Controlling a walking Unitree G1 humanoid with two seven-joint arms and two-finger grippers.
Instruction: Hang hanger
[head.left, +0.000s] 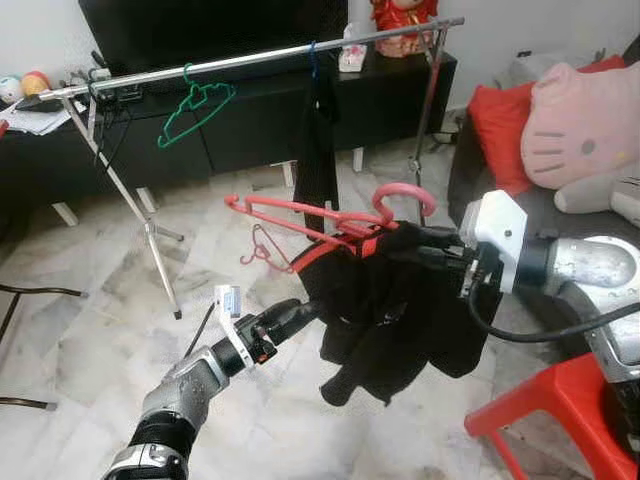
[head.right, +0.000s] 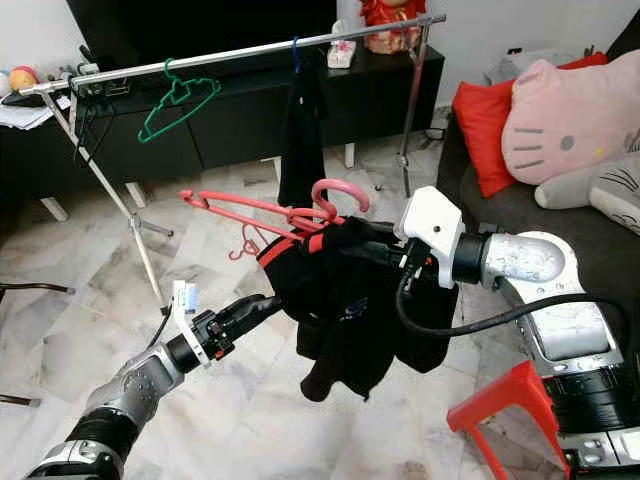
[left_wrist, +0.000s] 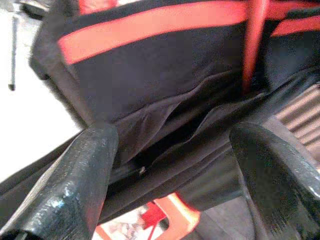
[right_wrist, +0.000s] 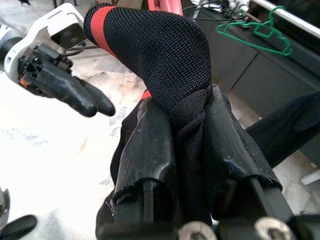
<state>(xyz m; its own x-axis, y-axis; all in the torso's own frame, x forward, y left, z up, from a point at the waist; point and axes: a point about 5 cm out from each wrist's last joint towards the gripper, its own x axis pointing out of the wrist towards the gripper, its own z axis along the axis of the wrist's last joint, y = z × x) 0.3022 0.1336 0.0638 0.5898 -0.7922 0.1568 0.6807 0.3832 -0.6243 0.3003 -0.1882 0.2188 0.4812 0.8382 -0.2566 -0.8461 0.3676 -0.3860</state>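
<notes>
A red plastic hanger (head.left: 300, 212) sits near the middle of the left eye view, tilted, its long bar running toward the left of the frame and its curved hook (head.left: 405, 198) rising just right of centre. A black garment (head.left: 400, 320) with a red band at its upper edge is draped on it and hangs in loose folds below. The right gripper (head.left: 400, 240) reaches in from the right of the frame, its jaws closed on the bunched black and red cloth at the hanger's neck; the right wrist view shows the fabric pinched between the two black fingers (right_wrist: 145, 150). The left gripper (head.left: 300, 312) comes up from the lower left, its tips at the garment's left edge; in the left wrist view its jaws stand apart with the cloth just ahead of them, gripping nothing.

Across the top of the frame runs a silver clothes rail (head.left: 260, 57) on thin crossed legs. A green hanger (head.left: 195, 108) hangs from it at upper left, and a dark garment (head.left: 316, 150) hangs from a blue hook near its middle. Behind the rail stands a low black cabinet (head.left: 250, 115). At the right edge are a red cushion (head.left: 495, 125), a pink plush pillow (head.left: 580, 125), and, at lower right, a red plastic stool (head.left: 560, 405). The floor (head.left: 90, 340) is pale marble tile.
</notes>
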